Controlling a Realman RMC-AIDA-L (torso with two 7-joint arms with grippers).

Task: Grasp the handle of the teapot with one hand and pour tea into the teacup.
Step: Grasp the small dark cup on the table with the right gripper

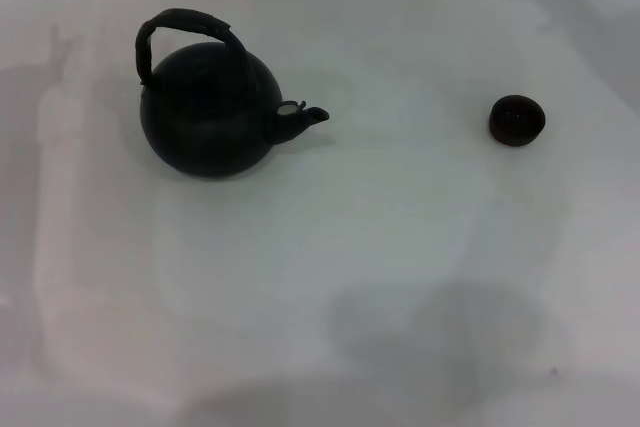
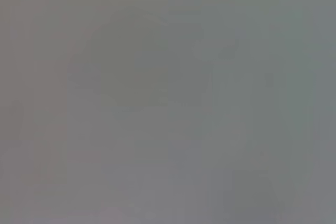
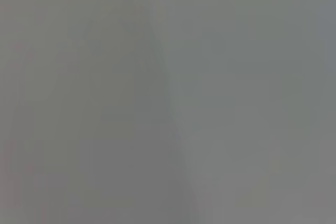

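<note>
The teapot (image 1: 208, 119) is a large, round, matte-black pot standing upright on the left side of the white surface (image 1: 330, 277), its short stubby spout (image 1: 304, 118) pointing to the right with a small pale spot at the spout's base. Its handle (image 1: 184, 29) is a dark, flat, wrapped-looking band arching over the top of the body, upright and free. The teacup (image 1: 517, 120), tiny, round and dark brown-black, sits well apart to the right, roughly level with the spout.

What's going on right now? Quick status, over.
Neither gripper in view. Teapot upright on table, handle ungrasped, spout toward teacup on its right, well apart. Nothing between them.
</note>
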